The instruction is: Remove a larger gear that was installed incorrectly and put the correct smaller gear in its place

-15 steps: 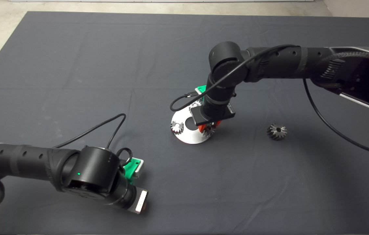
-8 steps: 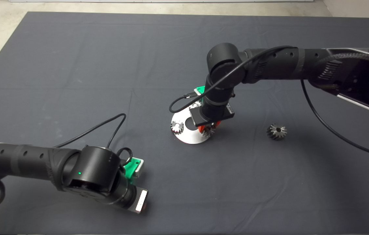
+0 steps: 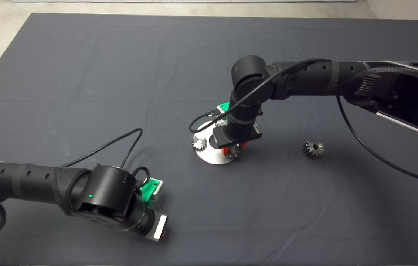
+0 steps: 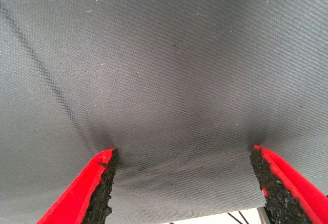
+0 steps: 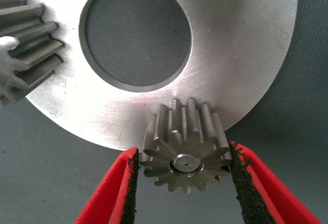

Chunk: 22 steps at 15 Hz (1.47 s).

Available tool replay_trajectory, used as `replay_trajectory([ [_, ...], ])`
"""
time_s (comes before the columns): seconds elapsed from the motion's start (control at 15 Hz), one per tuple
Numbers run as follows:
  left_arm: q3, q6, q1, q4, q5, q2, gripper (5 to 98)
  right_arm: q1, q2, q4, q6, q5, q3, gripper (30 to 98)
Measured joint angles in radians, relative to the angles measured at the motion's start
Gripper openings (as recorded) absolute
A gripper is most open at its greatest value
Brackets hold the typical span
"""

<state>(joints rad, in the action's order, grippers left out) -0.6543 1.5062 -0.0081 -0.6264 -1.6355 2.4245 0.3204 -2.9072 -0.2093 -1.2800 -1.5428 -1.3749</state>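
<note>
The right end effector point(image 5: 183, 183) points down over the near edge of a round steel plate point(image 5: 246, 55) with a large centre hole, its two red fingers point(image 5: 110, 193) closed against the sides of the smaller gear point(image 5: 185, 144), which sits on a pin at the plate's rim. The larger gear point(image 3: 313, 149) lies alone on the dark mat point(image 3: 83, 74), well apart to the right of the plate. The left end effector point(image 4: 184, 183) rests open at the surface's lower left, holding nothing.
</note>
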Motion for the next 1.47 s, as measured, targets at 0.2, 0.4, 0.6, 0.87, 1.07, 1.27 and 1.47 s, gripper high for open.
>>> replay_trajectory([
  [0.2,0.000,0.000,0.000,0.000,0.000,0.000,64.3,0.001,-0.003,0.000,0.001,0.001,-0.001,50.1],
  [0.4,0.000,0.000,0.000,0.000,0.000,0.000,64.3,0.002,-0.004,0.000,0.005,0.005,-0.003,55.9],
  [0.6,0.028,0.001,0.001,-0.014,0.011,-0.027,64.3,0.052,-0.003,0.001,0.004,0.008,0.038,63.7],
  [0.87,0.067,0.006,-0.121,-0.041,0.113,-0.158,64.3,0.319,0.015,0.000,-0.057,0.011,0.189,70.8],
  [1.07,0.129,0.008,-0.372,0.039,0.110,-0.292,64.3,0.435,0.064,0.000,-0.114,0.014,0.303,78.7],
  [1.27,0.206,-0.002,-0.536,0.206,0.110,-0.396,64.3,0.504,0.136,0.000,-0.186,0.013,0.425,83.2],
  [1.47,0.267,-0.009,-0.586,0.273,0.109,-0.428,64.3,0.528,0.245,0.002,-0.271,0.013,0.610,89.0],
])
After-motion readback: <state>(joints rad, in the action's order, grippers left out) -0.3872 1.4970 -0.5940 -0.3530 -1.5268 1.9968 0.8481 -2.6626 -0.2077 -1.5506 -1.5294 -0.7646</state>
